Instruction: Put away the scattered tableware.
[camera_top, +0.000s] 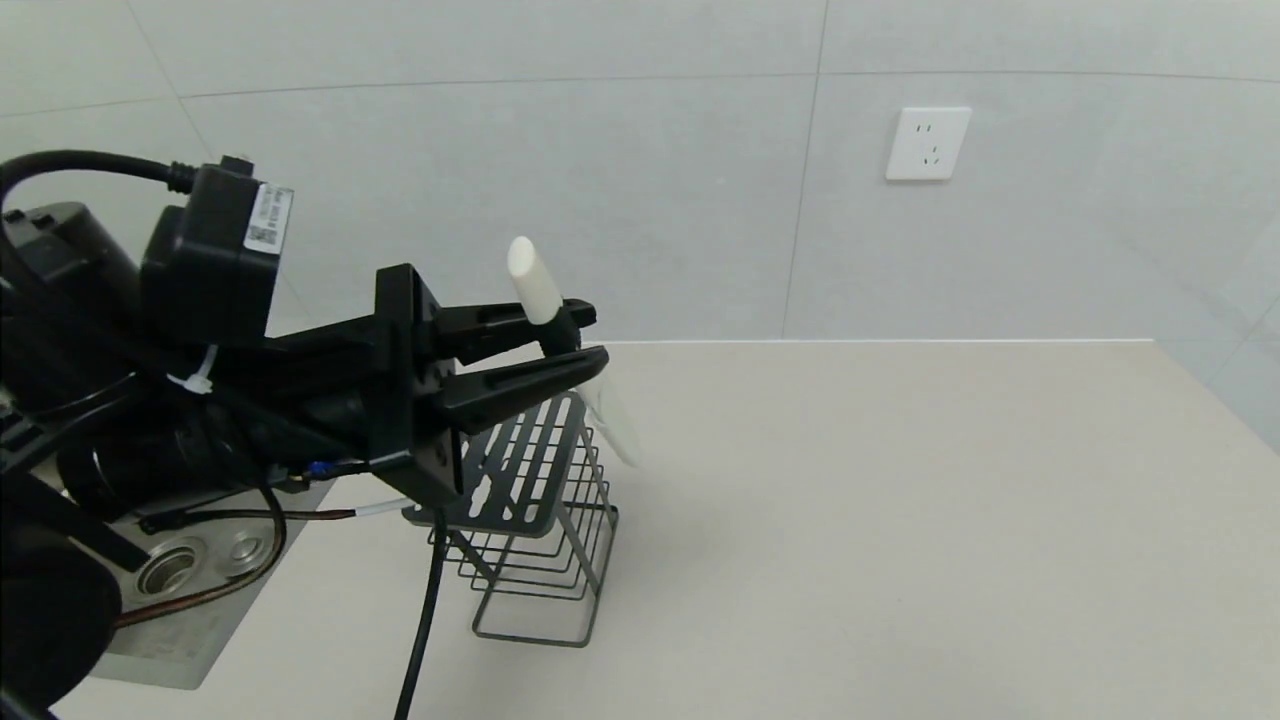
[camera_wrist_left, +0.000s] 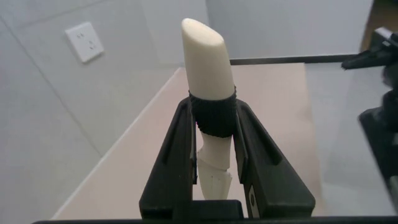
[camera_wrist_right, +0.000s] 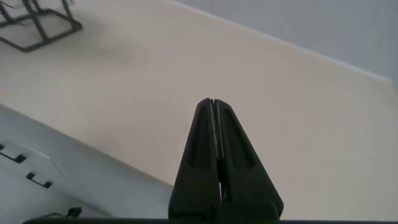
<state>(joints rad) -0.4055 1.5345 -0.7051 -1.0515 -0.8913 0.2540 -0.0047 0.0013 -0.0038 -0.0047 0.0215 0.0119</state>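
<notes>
Left gripper (camera_top: 592, 338) – head view, nearest item: black, jaws closed down on a white utensil (camera_top: 530, 278) and pinching it partway along its length. Utensil tilted, its rounded end above the jaws; its lower end is blurred (type cannot be told) and shows just beside the upper rim of the rack (camera_top: 540, 545). Whether the two touch cannot be told.
Rack – dark wire, with a slotted plate on top, standing on the table (camera_top: 900, 520) directly under the gripper.
Steel sink (camera_top: 185, 590) with round drains, at the table's near left edge.
Socket (camera_top: 928, 143) – white, on the tiled wall behind.

Left wrist view: utensil (camera_wrist_left: 207, 59) upright between the two black fingers (camera_wrist_left: 180, 143), which clamp it at a black band (camera_wrist_left: 214, 115) around its shaft. Beige table (camera_wrist_left: 283, 106) beyond; socket (camera_wrist_left: 84, 42) on the wall.

Right wrist view: right gripper (camera_wrist_right: 213, 104) – jaws pressed together, with nothing between them, hanging above bare table (camera_wrist_right: 186, 62). Rack (camera_wrist_right: 38, 23) well apart from it, at the far corner of the picture.
</notes>
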